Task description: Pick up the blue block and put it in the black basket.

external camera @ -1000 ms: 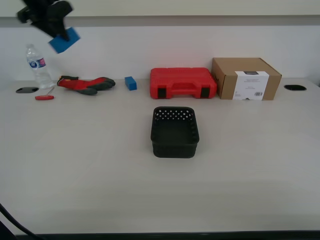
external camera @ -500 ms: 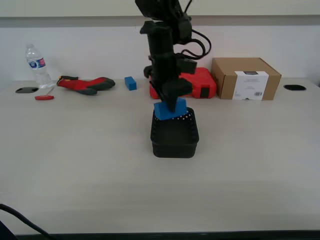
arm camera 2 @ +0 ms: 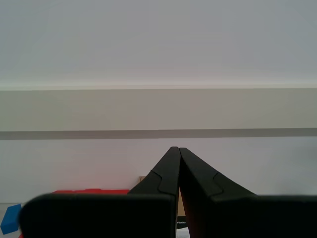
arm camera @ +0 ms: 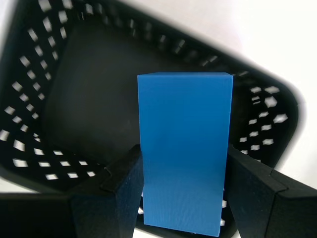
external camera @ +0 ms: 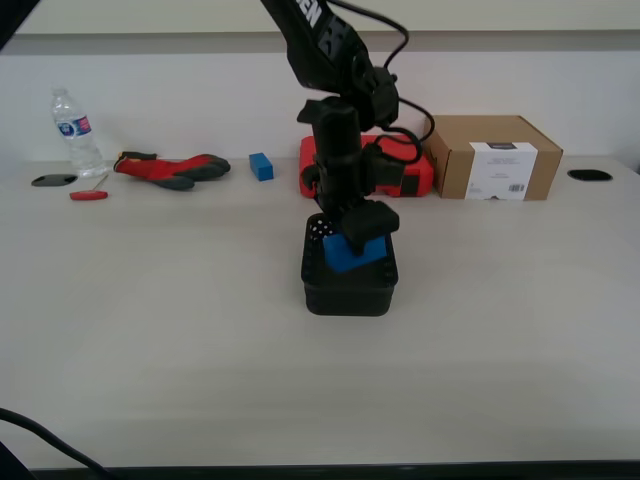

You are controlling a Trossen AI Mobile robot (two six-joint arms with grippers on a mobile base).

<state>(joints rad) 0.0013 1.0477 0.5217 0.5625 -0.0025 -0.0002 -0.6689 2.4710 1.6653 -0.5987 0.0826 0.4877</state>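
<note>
The blue block (external camera: 355,251) is clamped between the fingers of my first gripper (external camera: 356,238), which hangs over the black basket (external camera: 349,291) at the table's middle. The block's lower part sits below the basket's rim. In the first wrist view the block (arm camera: 184,148) stands between both fingers (arm camera: 124,193), with the basket's perforated wall (arm camera: 27,104) around it. I cannot tell whether the block touches the basket's floor. My second gripper (arm camera 2: 177,151) is shut and empty, pointing at the wall; it does not show in the exterior view.
Along the back of the table stand a water bottle (external camera: 75,130), a red glove (external camera: 170,168), a small dark blue cube (external camera: 261,166), a red tool case (external camera: 415,172) partly behind the arm, and a cardboard box (external camera: 490,157). A small red-handled tool (external camera: 88,195) lies at the exterior view's left.
The first arm carried the blue block from high at the exterior view's left to above the basket, then lowered it partly into the basket.
</note>
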